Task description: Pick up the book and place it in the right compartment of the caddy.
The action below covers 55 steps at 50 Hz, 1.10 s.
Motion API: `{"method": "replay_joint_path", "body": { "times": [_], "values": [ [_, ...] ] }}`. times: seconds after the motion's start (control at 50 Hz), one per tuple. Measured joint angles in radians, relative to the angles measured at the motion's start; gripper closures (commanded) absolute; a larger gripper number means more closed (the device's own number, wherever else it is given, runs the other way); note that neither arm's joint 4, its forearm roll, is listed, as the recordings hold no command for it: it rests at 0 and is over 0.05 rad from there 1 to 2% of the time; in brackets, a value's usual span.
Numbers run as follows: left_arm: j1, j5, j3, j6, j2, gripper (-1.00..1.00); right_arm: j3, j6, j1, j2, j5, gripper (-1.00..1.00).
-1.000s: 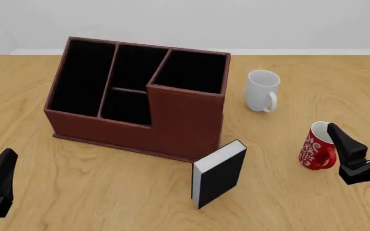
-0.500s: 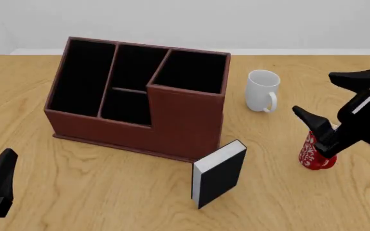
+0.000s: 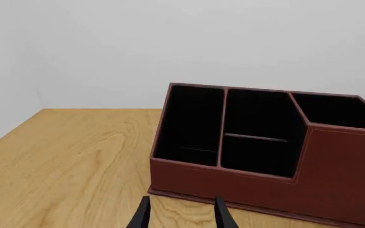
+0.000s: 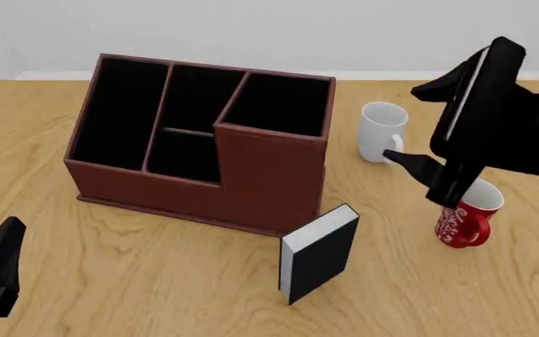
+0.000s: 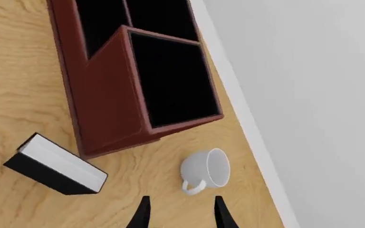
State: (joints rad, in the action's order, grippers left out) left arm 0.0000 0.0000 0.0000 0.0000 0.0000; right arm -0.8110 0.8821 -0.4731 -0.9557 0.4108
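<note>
Right gripper (image 4: 420, 126) rose; caddy (image 4: 204, 168) seemingly empty.

The front view looks forward and down from above. The left wrist view sits low and close, facing the caddy's (image 3: 265, 156) stepped front. The right wrist view looks down from high, sharing the caddy (image 5: 125, 80), book (image 5: 55, 166) and white mug (image 5: 205, 169) with the front view.

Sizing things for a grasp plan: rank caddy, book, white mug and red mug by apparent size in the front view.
1. Reddish-brown leather-look caddy
2. Thick black hardcover book
3. Plain white mug and patterned red mug: unranked, red one partly hidden by the arm.
</note>
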Motion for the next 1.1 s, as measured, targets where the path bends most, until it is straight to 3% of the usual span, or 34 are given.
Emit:
{"method": "replay_joint_path", "body": {
  "times": [0.32, 0.58, 1.1],
  "values": [
    [0.0, 0.0, 0.0, 0.0, 0.0, -1.0, -0.143, 0.091, -0.055, -0.116, 0.189, -1.0],
    [0.0, 0.0, 0.0, 0.0, 0.0, -1.0, -0.177, 0.177, -0.049, -0.18, 0.294, -1.0],
    [0.0, 0.0, 0.0, 0.0, 0.0, -1.0, -0.297, 0.236, -0.101, -0.275, 0.5, -1.0]
  ]
}}
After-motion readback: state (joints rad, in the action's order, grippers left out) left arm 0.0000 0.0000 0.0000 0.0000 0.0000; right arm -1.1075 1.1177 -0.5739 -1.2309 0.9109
